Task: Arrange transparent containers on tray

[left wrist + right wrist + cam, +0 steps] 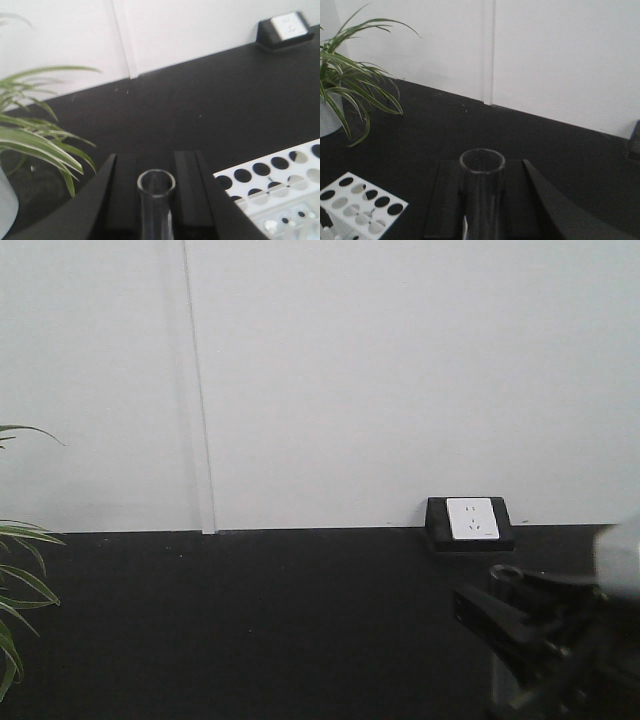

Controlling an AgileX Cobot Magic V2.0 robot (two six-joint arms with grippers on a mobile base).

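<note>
In the left wrist view, a clear glass container (156,210) with an open round mouth stands upright between my black fingers. My left gripper (156,165) is shut on its neck. The right wrist view shows much the same: a second transparent container (482,205), a tube-like neck with a round rim, is clamped in my right gripper (482,172). Both bodies are hidden below the frame edges. The tray is in view in both wrist views. The front view shows the right gripper holding its container at the lower right.
The tray, a white rack with round holes (280,175), sits right of the left gripper and left of the right gripper (355,200). A potted spider plant (35,135) (350,85) stands at the left. A wall socket box (470,520) rests on the black tabletop (260,620) by the white wall.
</note>
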